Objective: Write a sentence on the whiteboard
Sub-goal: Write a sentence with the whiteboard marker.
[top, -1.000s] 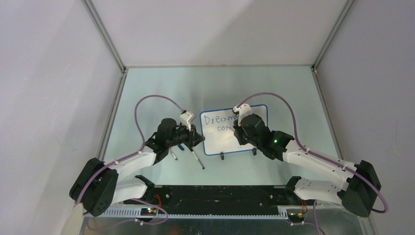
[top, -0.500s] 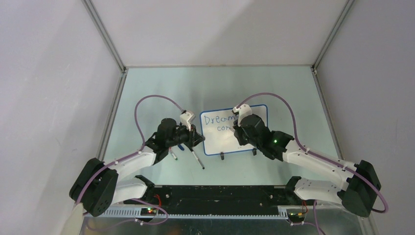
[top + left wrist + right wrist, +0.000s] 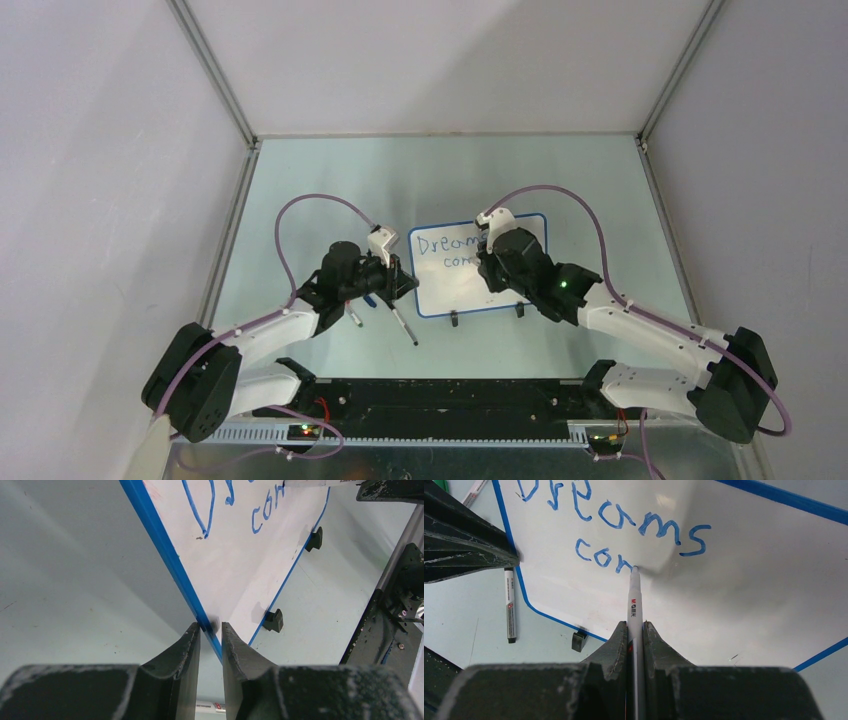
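Glossy, blue-rimmed whiteboard [image 3: 450,290] in the middle of the counter [image 3: 330,180] bears a blue handwritten sentence [image 3: 614,520]: "Dreams", then "con". Right fingers [image 3: 619,640] pinch a slim white marker [image 3: 633,595], its tip touching the board; left fingers [image 3: 192,640] stand slightly open at its rim.

Pale green table [image 3: 320,180], white marker [image 3: 405,327] lying on it, second marker [image 3: 353,318] near it, pale enclosure walls [image 3: 90,150], black rail [image 3: 450,395] along near edge

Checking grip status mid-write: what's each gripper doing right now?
Left gripper: slightly open, empty, at the whiteboard's blue rim.
Right gripper: closed on the marker.
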`<state>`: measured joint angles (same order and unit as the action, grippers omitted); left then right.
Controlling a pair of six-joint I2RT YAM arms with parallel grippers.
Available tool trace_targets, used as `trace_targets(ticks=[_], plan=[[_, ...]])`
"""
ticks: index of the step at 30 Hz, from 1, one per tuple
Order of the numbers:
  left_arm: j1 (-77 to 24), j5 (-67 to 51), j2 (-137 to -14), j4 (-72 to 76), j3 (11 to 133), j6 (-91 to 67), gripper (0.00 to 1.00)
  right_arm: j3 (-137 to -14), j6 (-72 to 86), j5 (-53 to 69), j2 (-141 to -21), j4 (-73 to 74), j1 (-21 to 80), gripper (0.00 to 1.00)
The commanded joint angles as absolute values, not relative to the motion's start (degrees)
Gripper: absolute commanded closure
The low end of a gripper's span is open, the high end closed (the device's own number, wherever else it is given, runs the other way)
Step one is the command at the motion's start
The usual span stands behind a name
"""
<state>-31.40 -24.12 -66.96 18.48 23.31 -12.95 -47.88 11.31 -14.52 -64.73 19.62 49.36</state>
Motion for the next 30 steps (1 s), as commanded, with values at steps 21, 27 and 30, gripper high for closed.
trace_targets(ticks=[21, 27, 30], plan=[[-31.7, -24.5, -65.6, 19.1, 24.3, -11.6, 0.74, -50.2, 11.0, -17.0, -64.2, 20.4, 47.2, 1.00], [-31.7, -24.5, -65.6, 19.1, 24.3, -11.6, 0.74, -50.1, 11.6, -17.5, -63.7, 21.6, 46.9, 1.00], [-31.7, -24.5, -65.6, 19.1, 24.3, -11.6, 0.74, -49.7, 11.9, -17.4, -63.5, 21.6, 46.9, 1.00]])
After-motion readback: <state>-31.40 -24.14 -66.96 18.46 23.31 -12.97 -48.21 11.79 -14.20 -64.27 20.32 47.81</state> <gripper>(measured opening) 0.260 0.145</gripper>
